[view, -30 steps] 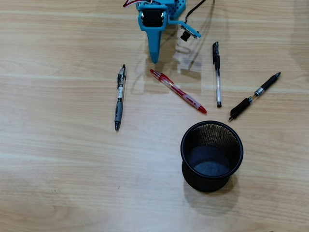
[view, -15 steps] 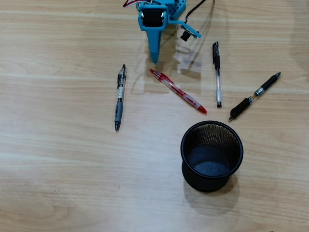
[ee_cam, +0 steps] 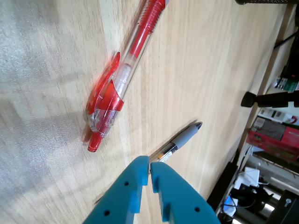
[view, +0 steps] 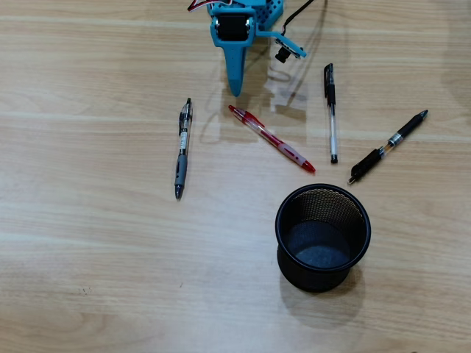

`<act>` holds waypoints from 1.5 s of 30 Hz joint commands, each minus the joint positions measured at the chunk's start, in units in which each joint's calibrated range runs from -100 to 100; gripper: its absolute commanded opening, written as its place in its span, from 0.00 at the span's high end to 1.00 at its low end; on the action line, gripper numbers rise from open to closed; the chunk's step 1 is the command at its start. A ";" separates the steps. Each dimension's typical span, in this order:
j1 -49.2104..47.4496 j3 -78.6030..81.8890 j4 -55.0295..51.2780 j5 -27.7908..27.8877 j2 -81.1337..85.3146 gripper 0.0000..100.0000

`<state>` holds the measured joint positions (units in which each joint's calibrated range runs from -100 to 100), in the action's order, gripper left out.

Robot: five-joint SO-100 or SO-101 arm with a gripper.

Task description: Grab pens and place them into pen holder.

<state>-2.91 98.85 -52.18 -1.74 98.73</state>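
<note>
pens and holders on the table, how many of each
pens: 4 (grey-and-clear pen, red-and-clear pen, clear pen with a black cap, black pen with a silver band)
pen holder: 1, nothing in it
total: 5

— How is the arm standing now?
— It reaches in from the top edge of the overhead view, and the blue gripper (view: 235, 90) points down, both fingers pressed together (nothing between them).

gripper (ee_cam: 150, 166): blue, closed, empty | red-and-clear pen (ee_cam: 122, 79): just beyond tips, on wooden surface (ee_cam: 205, 60) | grey-and-clear pen (ee_cam: 180, 139): partly hidden behind gripper
</note>
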 commanded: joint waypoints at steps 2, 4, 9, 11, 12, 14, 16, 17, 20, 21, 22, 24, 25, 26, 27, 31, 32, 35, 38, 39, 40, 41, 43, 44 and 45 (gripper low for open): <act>-0.25 0.25 -0.08 0.01 0.68 0.98; 0.03 0.25 -0.08 -0.19 0.68 0.98; 0.21 0.25 -0.08 -0.25 0.68 0.98; 0.48 0.34 -0.08 -0.30 0.68 0.98; 0.48 0.34 -0.08 -0.30 0.68 0.98; 0.48 0.34 -0.08 -0.19 0.68 0.98; 0.48 0.34 -0.08 -0.14 0.68 0.98; 0.48 0.34 -0.08 -0.09 0.68 0.98; 0.57 0.34 -0.08 -0.25 0.68 0.98; 0.85 0.34 -0.08 -0.04 0.68 0.98; 1.95 0.43 -0.08 -0.04 0.68 0.98; 5.24 0.43 -0.08 -0.25 0.68 0.98; 6.98 0.43 -0.08 -0.25 0.68 0.98; 8.62 0.43 -0.08 -0.09 0.68 0.98; 9.99 0.34 -0.08 -0.04 0.68 0.98; 12.74 0.34 -0.08 -0.30 0.68 0.98; 12.83 0.34 -0.08 -0.30 0.68 0.98; 12.55 -0.48 0.02 -0.46 0.43 0.98; 12.37 -6.36 -0.80 -0.46 -0.68 0.98; 12.28 -9.25 -0.80 -0.56 -1.95 0.98; 12.01 -12.33 -0.90 -1.14 -3.82 0.98; 11.73 -15.50 -0.90 -1.97 -6.11 0.98; 11.73 -21.74 -0.90 -3.65 -12.06 0.98; 11.73 -24.73 -0.90 -4.44 -15.46 0.98; 11.64 -27.62 -0.90 -5.01 -18.77 0.98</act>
<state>9.19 83.32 -52.96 -4.34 89.72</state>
